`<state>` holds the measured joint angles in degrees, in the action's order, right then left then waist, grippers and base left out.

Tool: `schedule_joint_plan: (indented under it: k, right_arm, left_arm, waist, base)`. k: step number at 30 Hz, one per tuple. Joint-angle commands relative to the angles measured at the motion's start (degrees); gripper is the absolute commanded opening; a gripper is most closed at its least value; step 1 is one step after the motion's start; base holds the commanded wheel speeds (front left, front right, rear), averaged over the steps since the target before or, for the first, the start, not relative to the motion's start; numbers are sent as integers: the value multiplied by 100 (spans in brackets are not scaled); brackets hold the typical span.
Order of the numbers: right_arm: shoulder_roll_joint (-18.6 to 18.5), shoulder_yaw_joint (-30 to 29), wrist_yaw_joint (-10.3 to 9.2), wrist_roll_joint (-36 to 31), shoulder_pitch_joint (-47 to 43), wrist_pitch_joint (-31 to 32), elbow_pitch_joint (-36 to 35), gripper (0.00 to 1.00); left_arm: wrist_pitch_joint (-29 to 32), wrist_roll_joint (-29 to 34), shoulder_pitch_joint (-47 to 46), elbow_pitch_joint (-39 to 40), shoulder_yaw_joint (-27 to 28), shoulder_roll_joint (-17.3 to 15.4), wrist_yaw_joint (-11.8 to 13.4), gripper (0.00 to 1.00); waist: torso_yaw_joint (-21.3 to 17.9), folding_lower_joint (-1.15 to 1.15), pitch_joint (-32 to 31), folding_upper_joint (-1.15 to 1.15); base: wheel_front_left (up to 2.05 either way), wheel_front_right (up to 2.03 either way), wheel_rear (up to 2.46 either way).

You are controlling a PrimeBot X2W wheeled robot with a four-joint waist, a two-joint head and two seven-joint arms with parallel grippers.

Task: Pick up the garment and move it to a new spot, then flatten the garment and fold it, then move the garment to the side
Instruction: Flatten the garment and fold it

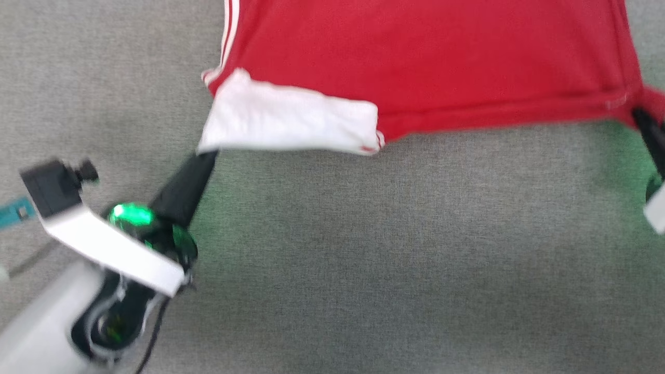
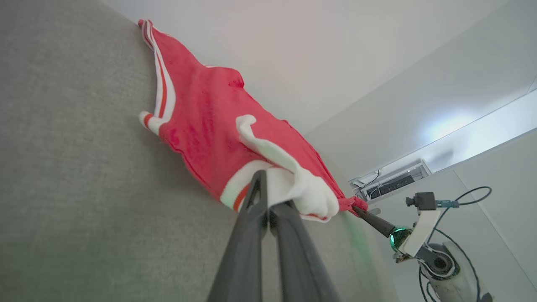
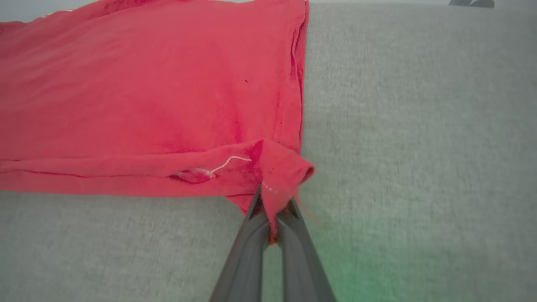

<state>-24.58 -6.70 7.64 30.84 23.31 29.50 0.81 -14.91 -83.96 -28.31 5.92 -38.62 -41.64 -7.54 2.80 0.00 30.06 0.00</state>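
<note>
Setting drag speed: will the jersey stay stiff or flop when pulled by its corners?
Likely floppy: the jersey bunches where the right gripper pinches it, and its white lining lies flipped over at the left gripper. Probably light: two small pinches hold it. The grey cloth surface may drag on it.

A red jersey (image 1: 426,67) lies spread across the top of a grey fabric surface (image 1: 395,259), with white-striped trim (image 1: 228,36) along its left edge and its near-left corner turned over as a white flap (image 1: 291,122). The left gripper (image 1: 208,155), fingers pressed together and a green light (image 1: 130,214) glowing at its base, meets that flap's corner. The right gripper (image 1: 638,114) grips the near-right red corner at the picture's edge.
</note>
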Motion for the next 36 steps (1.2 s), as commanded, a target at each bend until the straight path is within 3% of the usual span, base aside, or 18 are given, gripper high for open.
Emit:
schedule_joint_plan:
  k: [1, 10, 16, 20, 26, 36]
  right_arm:
    - [54, -98, -28, 39, -236, 115, -164, 0]
    - [505, -1007, -26, 267, -2087, 853, -1660, 0]
    - [859, -1366, -17, 371, -2679, 1052, -2414, 0]
    - [857, -1374, -16, 331, -2359, 1060, -2495, 0]
    - [657, -1138, -16, 275, -1312, 1036, -2004, 0]
    - [287, -647, -16, 31, 318, 1062, -914, 0]
  left_arm:
    - [-34, 151, 214, 52, 40, -15, 16, 0]
    - [-34, 537, 1773, 771, 273, -75, 16, 0]
    - [-33, 661, 2163, 1218, 331, -173, 16, 0]
    - [-34, 677, 1805, 1282, 278, -252, 16, 0]
    - [-31, 509, 692, 924, 347, -211, 15, 0]
    - [847, -576, -1251, -497, 169, 158, 15, 0]
  waist:
    - [20, 0, -101, 0]
    - [87, 0, -305, 0]
    - [114, 0, -314, 0]
    - [96, 0, -303, 0]
    - [103, 0, -206, 0]
    - [126, 0, 233, 0]
  base:
    - [0, 0, 0]
    - [0, 0, 0]
    - [0, 0, 0]
    - [0, 0, 0]
    - [0, 0, 0]
    - [0, 0, 0]
